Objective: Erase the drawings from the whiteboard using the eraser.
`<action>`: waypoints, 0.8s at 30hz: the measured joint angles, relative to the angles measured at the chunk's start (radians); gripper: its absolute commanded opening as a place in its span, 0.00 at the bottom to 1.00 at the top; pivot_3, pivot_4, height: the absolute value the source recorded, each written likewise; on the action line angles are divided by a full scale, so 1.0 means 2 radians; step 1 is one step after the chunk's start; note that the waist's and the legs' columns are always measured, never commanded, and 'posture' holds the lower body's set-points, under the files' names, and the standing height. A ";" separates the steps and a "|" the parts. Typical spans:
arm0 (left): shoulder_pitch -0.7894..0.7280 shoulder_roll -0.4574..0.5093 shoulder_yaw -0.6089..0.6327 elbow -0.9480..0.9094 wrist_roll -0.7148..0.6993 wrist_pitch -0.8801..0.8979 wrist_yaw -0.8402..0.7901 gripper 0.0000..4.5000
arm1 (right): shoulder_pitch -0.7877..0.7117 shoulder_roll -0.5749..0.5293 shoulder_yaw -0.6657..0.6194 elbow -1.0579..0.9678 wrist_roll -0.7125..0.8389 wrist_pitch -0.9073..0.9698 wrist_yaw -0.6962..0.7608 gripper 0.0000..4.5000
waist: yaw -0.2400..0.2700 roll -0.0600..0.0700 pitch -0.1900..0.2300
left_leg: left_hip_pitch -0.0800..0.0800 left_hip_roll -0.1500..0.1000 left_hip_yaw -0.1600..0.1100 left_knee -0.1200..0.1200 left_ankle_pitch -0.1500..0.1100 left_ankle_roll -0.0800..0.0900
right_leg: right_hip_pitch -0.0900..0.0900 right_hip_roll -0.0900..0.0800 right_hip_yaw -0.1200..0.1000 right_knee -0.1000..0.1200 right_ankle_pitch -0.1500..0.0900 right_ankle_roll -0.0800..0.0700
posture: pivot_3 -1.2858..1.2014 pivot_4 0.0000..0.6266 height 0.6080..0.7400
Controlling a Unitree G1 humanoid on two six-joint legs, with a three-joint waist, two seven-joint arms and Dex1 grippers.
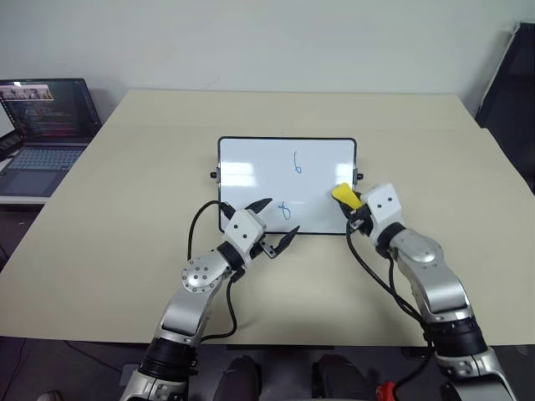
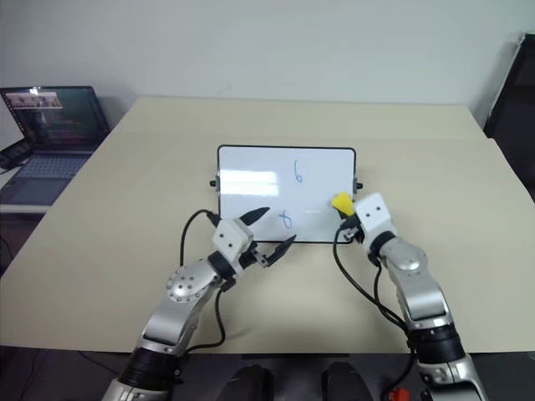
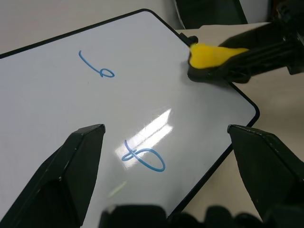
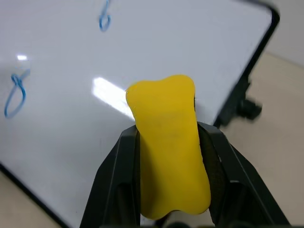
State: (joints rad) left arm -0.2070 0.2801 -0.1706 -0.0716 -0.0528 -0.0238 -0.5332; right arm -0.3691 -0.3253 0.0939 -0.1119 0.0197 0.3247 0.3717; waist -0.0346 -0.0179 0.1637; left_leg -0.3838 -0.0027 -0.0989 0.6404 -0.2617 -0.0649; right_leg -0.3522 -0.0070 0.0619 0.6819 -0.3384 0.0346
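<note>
The whiteboard (image 1: 251, 171) stands tilted in the middle of the tan table. Two blue drawings show on it: one upper squiggle (image 1: 298, 163) and one lower loop (image 1: 284, 209) near the board's near edge. My right gripper (image 1: 353, 205) is shut on the yellow eraser (image 1: 344, 195), which hangs over the board's right edge. In the right wrist view the eraser (image 4: 168, 142) sits clamped between both black fingers. My left gripper (image 1: 278, 221) stands open at the board's near edge, its fingers either side of the lower loop (image 3: 142, 159).
An open laptop (image 1: 46, 125) sits on a side surface at the far left. Bare tan table (image 1: 435, 150) surrounds the board on every side. A dark object (image 1: 514, 92) stands beyond the table's right far corner.
</note>
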 measured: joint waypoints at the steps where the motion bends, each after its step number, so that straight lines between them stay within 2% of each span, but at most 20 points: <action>1: -0.001 0.000 0.000 0.002 0.000 -0.001 0.000 1.00 | -0.018 0.007 0.005 0.008 -0.001 -0.013 0.000 0.29 | 0.000 0.000 0.000 | 0.000 0.000 0.000 0.000 0.000 0.000 | 0.000 0.000 0.000 0.000 0.000 0.000 | 0.52 0.24 1.00; 6: -0.016 0.000 0.000 0.012 0.000 -0.004 -0.003 1.00 | -0.098 0.036 0.024 0.075 -0.012 -0.054 0.000 0.29 | 0.001 0.000 0.000 | 0.000 0.000 0.000 0.000 0.000 0.000 | -0.001 0.000 0.000 0.000 0.000 0.000 | 0.52 0.24 1.00; 19: -0.001 0.004 0.001 0.012 0.001 -0.007 -0.001 1.00 | -0.215 0.062 0.043 0.255 -0.041 -0.117 0.009 0.29 | 0.000 0.000 0.000 | -0.001 0.000 0.000 -0.001 0.000 0.000 | -0.002 -0.001 0.000 0.000 0.000 0.000 | 0.52 0.24 1.00; 24: 0.004 0.004 0.001 0.011 0.001 -0.007 0.000 1.00 | -0.236 0.067 0.045 0.301 -0.058 -0.132 0.004 0.29 | 0.000 0.001 0.000 | -0.001 0.000 0.000 -0.001 0.000 0.000 | -0.002 -0.001 0.000 0.000 0.000 0.000 | 0.52 0.24 1.00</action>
State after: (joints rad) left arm -0.1998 0.2887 -0.1694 -0.0489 -0.0509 -0.0383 -0.5334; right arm -0.8421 -0.1919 0.1843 0.4900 -0.0971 0.0609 0.3797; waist -0.0342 -0.0168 0.1643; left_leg -0.3863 -0.0029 -0.0983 0.6393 -0.2616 -0.0649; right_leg -0.3555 -0.0093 0.0618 0.6819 -0.3384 0.0345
